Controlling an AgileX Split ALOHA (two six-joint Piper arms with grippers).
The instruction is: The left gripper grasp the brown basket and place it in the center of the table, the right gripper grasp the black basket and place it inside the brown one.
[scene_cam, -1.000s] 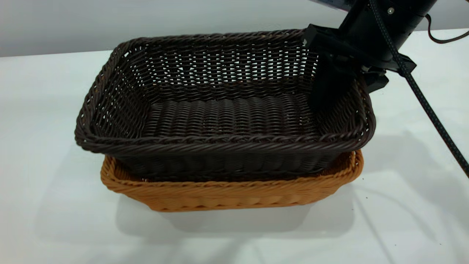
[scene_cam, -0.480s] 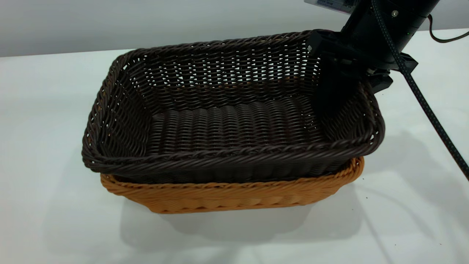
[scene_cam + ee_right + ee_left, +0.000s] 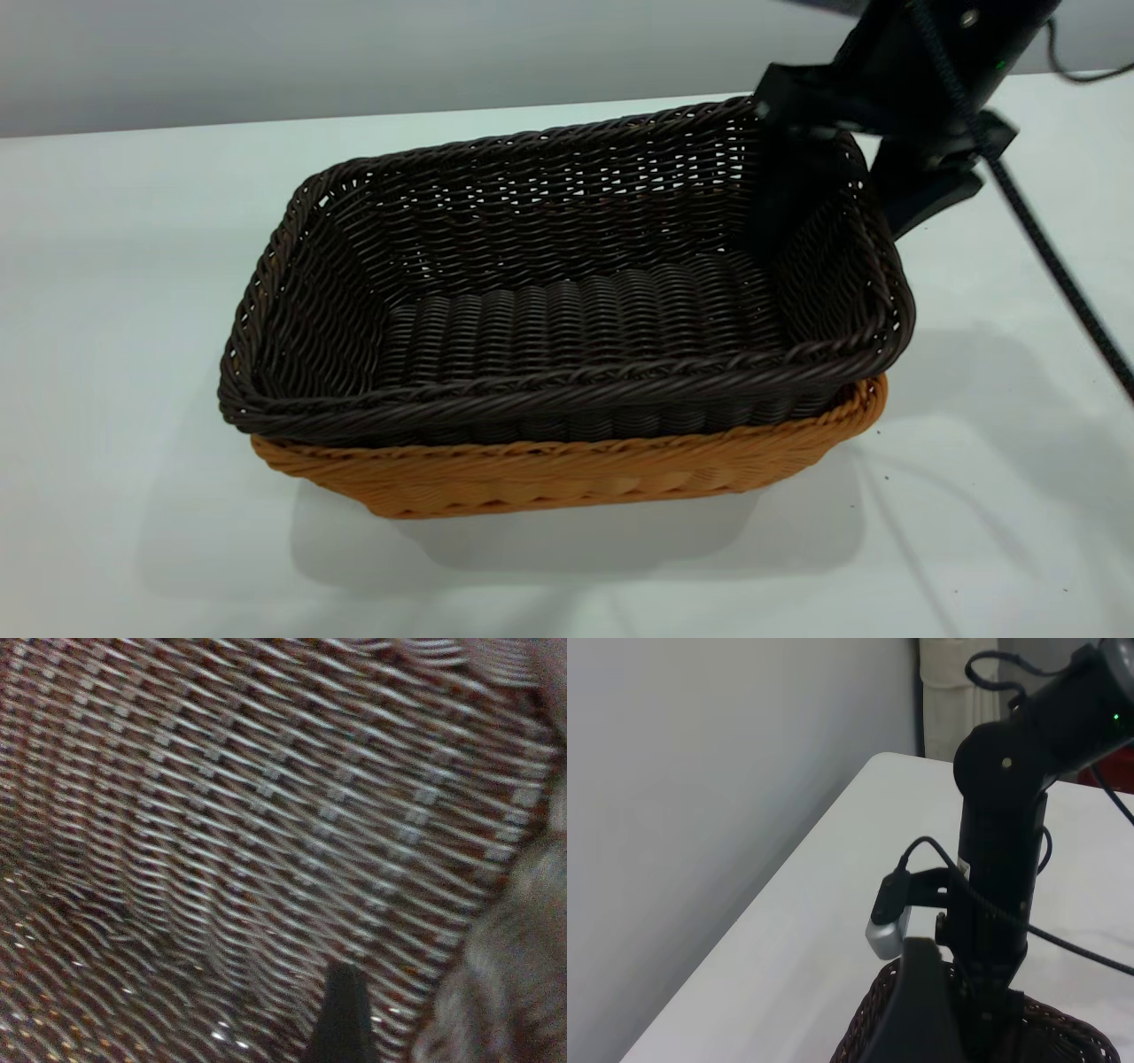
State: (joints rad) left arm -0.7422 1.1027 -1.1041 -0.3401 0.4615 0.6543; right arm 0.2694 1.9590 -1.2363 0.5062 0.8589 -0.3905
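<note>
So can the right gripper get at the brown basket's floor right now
Probably not. The black basket sits nested inside the brown basket, covering its floor, and the right gripper straddles the black basket's right wall, one finger inside, one outside. Only the brown rim and outer wall show.

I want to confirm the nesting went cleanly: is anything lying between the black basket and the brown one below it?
Nothing visible. The black basket sits nested in the brown basket, rim just above rim, the right gripper astride its right wall.
</note>
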